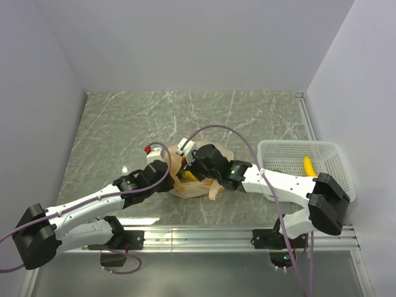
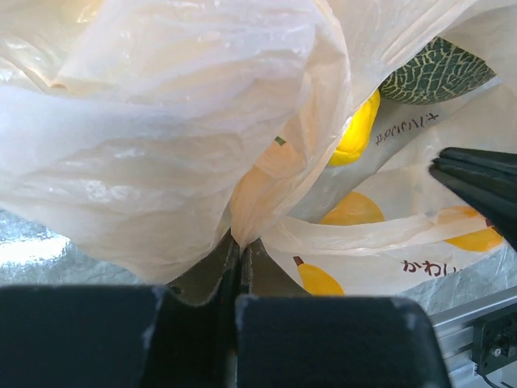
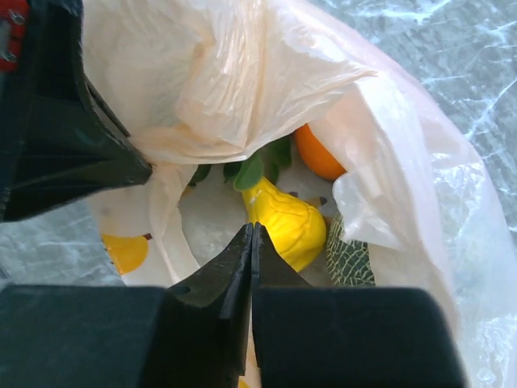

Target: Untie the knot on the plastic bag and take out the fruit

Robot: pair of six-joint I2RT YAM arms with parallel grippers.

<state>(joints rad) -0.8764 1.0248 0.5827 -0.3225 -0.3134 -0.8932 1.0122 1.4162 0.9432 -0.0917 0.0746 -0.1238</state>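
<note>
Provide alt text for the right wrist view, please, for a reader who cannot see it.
The right hand, fingers shut, points into the open plastic bag, where a yellow pear-shaped fruit, an orange, green leaves and a netted melon lie. The left hand holds the bag's edge at upper left, over the grey marbled table.

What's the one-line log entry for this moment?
left gripper: shut on plastic bag | right gripper: shut, tips at yellow fruit | in bag: yellow fruit, orange, melon | basket: banana
</note>
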